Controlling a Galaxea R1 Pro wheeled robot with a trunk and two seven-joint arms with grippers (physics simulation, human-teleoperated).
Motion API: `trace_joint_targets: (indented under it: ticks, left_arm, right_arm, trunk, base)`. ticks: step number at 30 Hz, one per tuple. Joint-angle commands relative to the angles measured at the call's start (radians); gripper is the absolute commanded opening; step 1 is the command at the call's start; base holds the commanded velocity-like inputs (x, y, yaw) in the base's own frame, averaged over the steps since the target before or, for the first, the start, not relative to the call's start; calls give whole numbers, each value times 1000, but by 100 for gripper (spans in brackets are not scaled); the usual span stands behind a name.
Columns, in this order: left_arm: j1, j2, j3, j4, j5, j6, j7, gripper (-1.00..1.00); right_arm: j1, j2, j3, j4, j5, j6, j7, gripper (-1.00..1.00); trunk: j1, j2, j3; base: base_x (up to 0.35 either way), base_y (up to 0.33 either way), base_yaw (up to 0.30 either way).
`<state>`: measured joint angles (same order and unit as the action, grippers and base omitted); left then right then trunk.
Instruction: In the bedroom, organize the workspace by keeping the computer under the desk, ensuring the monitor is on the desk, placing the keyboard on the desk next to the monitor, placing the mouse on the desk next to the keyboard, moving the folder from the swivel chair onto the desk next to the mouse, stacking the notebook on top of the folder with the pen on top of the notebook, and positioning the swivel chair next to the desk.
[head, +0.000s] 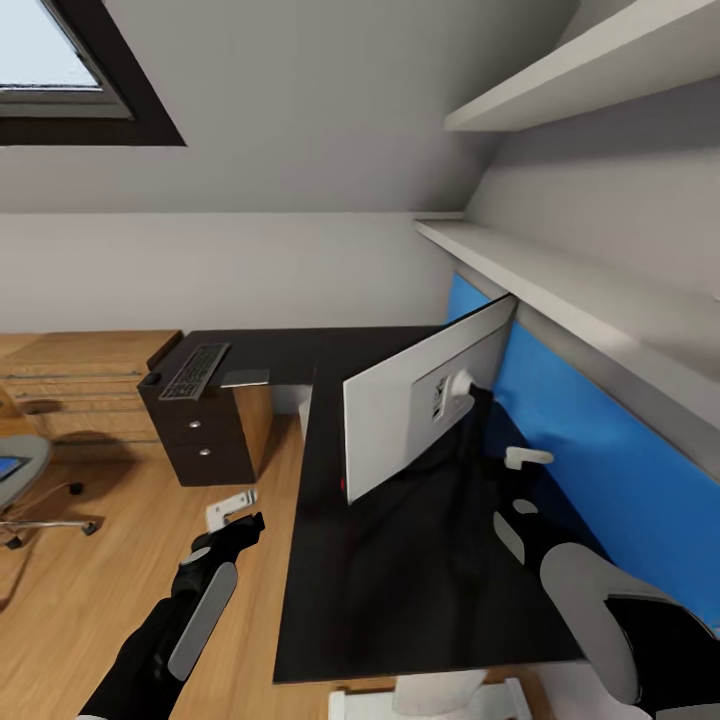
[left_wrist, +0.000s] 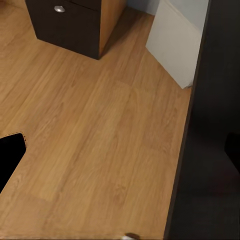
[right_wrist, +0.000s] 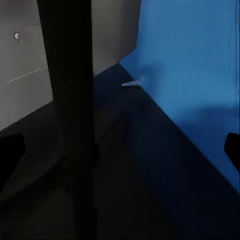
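Note:
The monitor (head: 420, 405) stands on the dark L-shaped desk (head: 400, 600), its grey back turned to me. My right gripper (head: 522, 475) hovers low over the desk behind the monitor, open and empty (right_wrist: 120, 150), by the black monitor stand (right_wrist: 67, 100) and the blue wall. The keyboard (head: 195, 370) lies on the desk's far wing, a flat grey item (head: 245, 377) beside it. My left gripper (head: 240, 522) hangs open over the wood floor (left_wrist: 122, 155), left of the desk. A white computer case (left_wrist: 175, 42) stands under the desk. The swivel chair (head: 25, 470) at far left carries something blue (head: 6, 467).
A dark drawer unit (head: 205, 445) stands under the keyboard end of the desk (left_wrist: 75, 25). White shelves (head: 560, 275) jut out above the blue wall panel (head: 600, 470). A small white thing (right_wrist: 131, 83) lies at the wall's base. Wood floor (head: 90, 600) stretches between chair and desk.

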<state>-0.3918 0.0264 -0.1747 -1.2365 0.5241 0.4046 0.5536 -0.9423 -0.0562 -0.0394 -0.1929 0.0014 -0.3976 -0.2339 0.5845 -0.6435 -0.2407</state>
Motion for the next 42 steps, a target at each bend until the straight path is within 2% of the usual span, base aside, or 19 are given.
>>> trace_joint_targets:
  ticks: [1, 8, 9, 12, 14, 16, 19, 20, 22, 25, 27, 28, 30, 33, 35, 37, 38, 42]
  left_arm:
    - [-1, 1, -3, -1, 8, 2, 9, 100]
    - [-1, 2, 0, 15, 9, 2, 9, 100]
    - [-1, 3, 1, 25, 9, 1, 8, 100]
    - [-1, 4, 2, 31, 8, 0, 8, 100]
    - [-1, 5, 3, 34, 7, 0, 8, 100]
    - [-1, 6, 5, 36, 6, -1, 9, 100]
    - [-1, 7, 6, 36, 5, -2, 11, 100]
    - [-1, 7, 7, 37, 5, -2, 12, 100]
    - [-1, 7, 7, 37, 5, -2, 13, 100]
    - [-1, 7, 7, 38, 5, -2, 13, 100]
    - [-1, 7, 7, 38, 4, -3, 14, 100]
    - [-1, 7, 7, 38, 4, -3, 13, 100]
    - [-1, 7, 8, 37, 3, -4, 12, 100]
    - [-1, 7, 9, 37, 2, -4, 11, 100]
    - [-1, 7, 9, 37, 2, -4, 11, 100]
    - [-1, 7, 9, 37, 2, -4, 11, 100]
    - [-1, 7, 8, 37, 2, -5, 11, 100]
    - [-1, 7, 8, 37, 2, -4, 11, 100]
  right_arm:
    - [-1, 0, -4, 1, 0, -4, 1, 100]
    - [-1, 10, 0, -4, -5, 18, 2, 100]
    - [-1, 28, 0, -9, -5, 48, 1, 100]
    - [-1, 51, -2, -37, -4, 121, 0, 100]
    - [-1, 62, -3, -79, -5, 202, 0, 100]
    - [-1, 73, -4, -155, -8, 354, -1, 100]
    - [0, 78, -5, -219, -9, 494, -3, 100]
    - [2, 84, -5, -264, -10, 587, -4, 100]
    - [9, 94, -5, -311, -10, 667, -5, 100]
    - [31, 112, -6, -389, -9, 745, -9, 100]
    - [52, 123, -6, -450, -8, 775, -14, 100]
    - [78, 134, -5, -518, -7, 795, -23, 100]
    - [109, 145, -3, -591, -7, 810, -38, 100]
    - [193, 181, 4, -786, -7, 850, -98, 100]
    - [221, 192, 11, -857, -8, 866, -118, 100]
    - [265, 204, 31, -959, -11, 883, -140, 100]
    - [319, 211, 53, -1011, -13, 876, -148, 100]
    - [366, 215, 70, -988, -11, 793, -152, 100]
  trunk:
    - [0, -1, -2]
    - [0, -1, -2]
    - [0, -1, -2]
    - [0, -1, -2]
    - [0, -1, -2]
    - [0, -1, -2]
    - [0, -1, -2]
    - [0, -1, -2]
    - [0, -1, -2]
    - [0, -1, -2]
    - [0, -1, -2]
    - [0, -1, -2]
    - [0, -1, -2]
    - [0, -1, -2]
    - [0, -1, -2]
    - [0, -1, -2]
    - [0, -1, -2]
    - [0, -1, -2]
  base:
    - [-332, 0, 0]
    - [-334, 37, 0]
    - [-334, 89, 0]
    - [-334, 94, 0]
    - [-333, 98, 0]
    - [-277, 78, 0]
    - [-168, 41, 0]
    - [-85, 21, 0]
    - [-61, 15, 0]
    - [-35, 9, 0]
    - [-20, 5, 0]
    - [-11, 3, 0]
    - [-8, 2, 0]
    - [-4, 1, 0]
    - [-2, 0, 0]
    - [0, 0, 0]
    - [0, 0, 0]
    - [-15, 94, 0]
